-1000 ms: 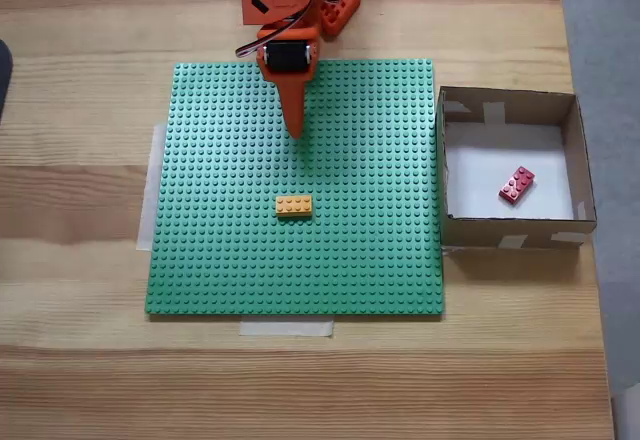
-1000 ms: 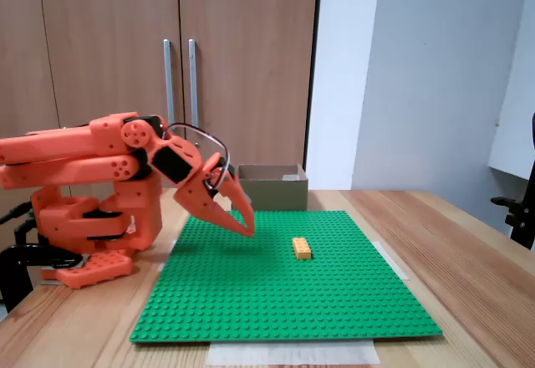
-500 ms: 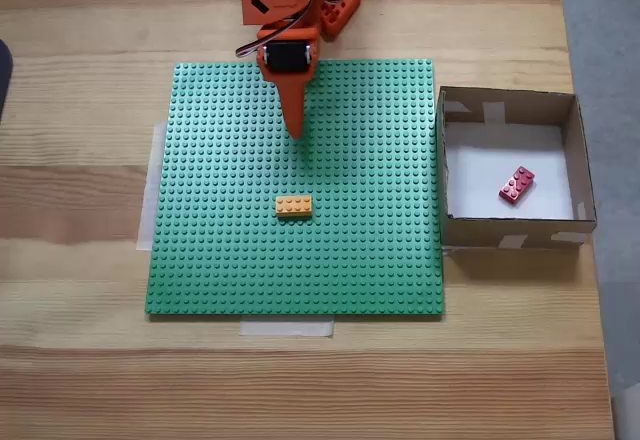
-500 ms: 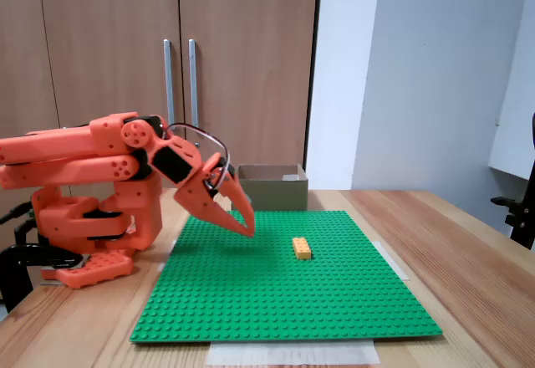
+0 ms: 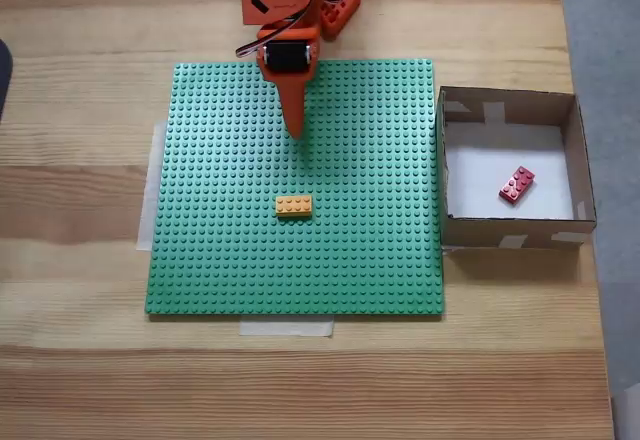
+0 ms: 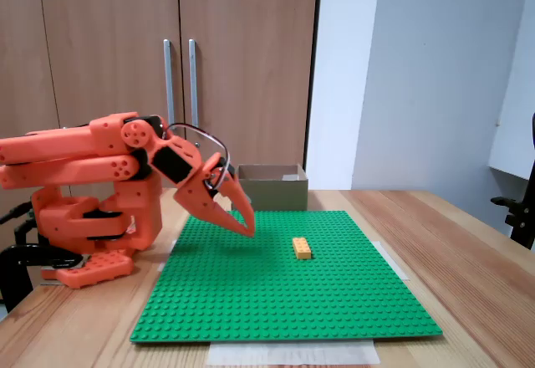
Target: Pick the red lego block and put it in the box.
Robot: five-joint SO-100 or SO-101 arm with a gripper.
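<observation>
Two bricks show in a fixed view from above: the red lego block (image 5: 517, 184) lies tilted on the white floor of the box (image 5: 508, 233), at three o'clock from the green baseplate (image 5: 220, 220), while the orange-yellow brick (image 5: 294, 205) sits near the plate's centre. The gripper (image 5: 295, 132) points toward six o'clock over the plate's upper part, well apart from both bricks. In a fixed view from the side, the gripper (image 6: 248, 225) hangs just above the plate, its fingers pressed together and empty, with the box (image 6: 269, 186) behind it.
</observation>
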